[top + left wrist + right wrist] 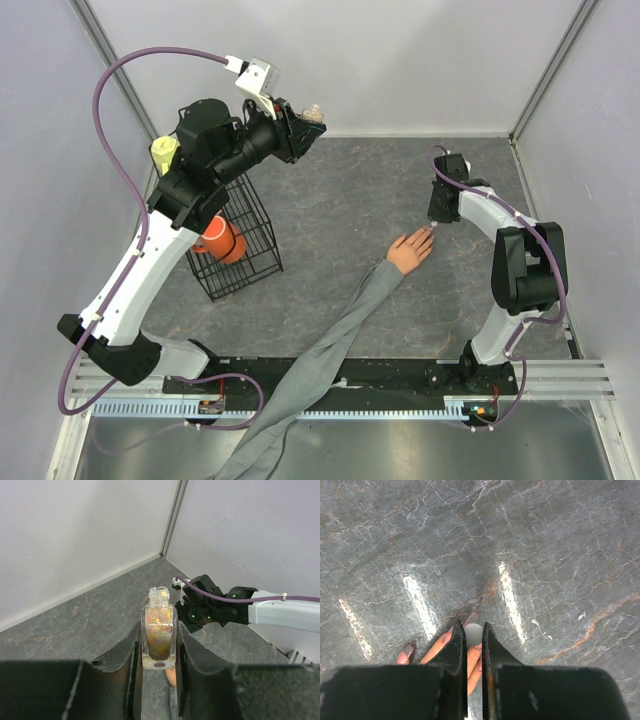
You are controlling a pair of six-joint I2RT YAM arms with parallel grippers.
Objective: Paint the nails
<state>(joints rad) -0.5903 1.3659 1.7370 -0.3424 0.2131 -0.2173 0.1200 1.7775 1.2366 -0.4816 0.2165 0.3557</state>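
Note:
The peach mannequin hand point(410, 250) lies palm down mid-table, its grey sleeve point(340, 340) trailing to the near edge. My right gripper point(432, 226) hangs right over the fingertips, shut on a small grey round brush cap point(474, 634) seen end-on. In the right wrist view the gripper point(473, 630) stands over the peach fingers point(437, 647); reddish-pink nails point(471, 617) show beside the black fingers. My left gripper point(305, 118) is raised at the back left, shut on an uncapped glass polish bottle point(159, 630) of glittery polish, held upright.
A black wire basket point(250, 262) holding an orange object point(220, 240) stands at the left under my left arm. A yellow object point(163, 152) sits behind it. Grey walls close in on the left, back and right. My right arm point(215, 606) shows in the left wrist view.

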